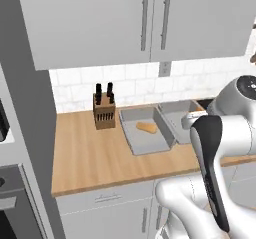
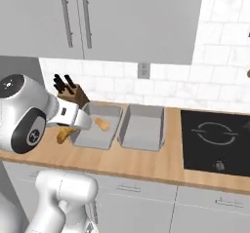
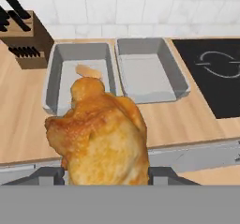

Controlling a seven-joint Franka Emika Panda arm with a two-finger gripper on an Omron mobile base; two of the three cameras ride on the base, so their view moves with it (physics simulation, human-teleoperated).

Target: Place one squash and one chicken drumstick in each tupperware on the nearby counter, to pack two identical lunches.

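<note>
A golden-brown chicken drumstick [image 3: 101, 138] sits between my fingertips, close to the hand camera, with my gripper [image 3: 105, 174] shut on it. In the right base view the gripper [image 2: 66, 129] hangs over the counter at the near left corner of the left tupperware [image 2: 95, 138], and the drumstick [image 2: 62, 136] pokes out below it. Two grey tupperware trays stand side by side: the left one [image 3: 52, 73] [image 1: 145, 144] holds a tan squash [image 3: 89, 71] [image 1: 146, 127] [image 2: 102, 124]. The right one [image 3: 174, 73] [image 1: 175, 112] [image 2: 141, 129] shows a bare floor.
A wooden knife block [image 1: 104, 113] [image 2: 73, 93] [image 3: 28, 40] stands left of the trays against the tiled wall. A black cooktop [image 2: 215, 134] [image 3: 215, 73] lies to their right. Wall cabinets hang above, and a tall grey unit [image 1: 25, 133] borders the counter's left end.
</note>
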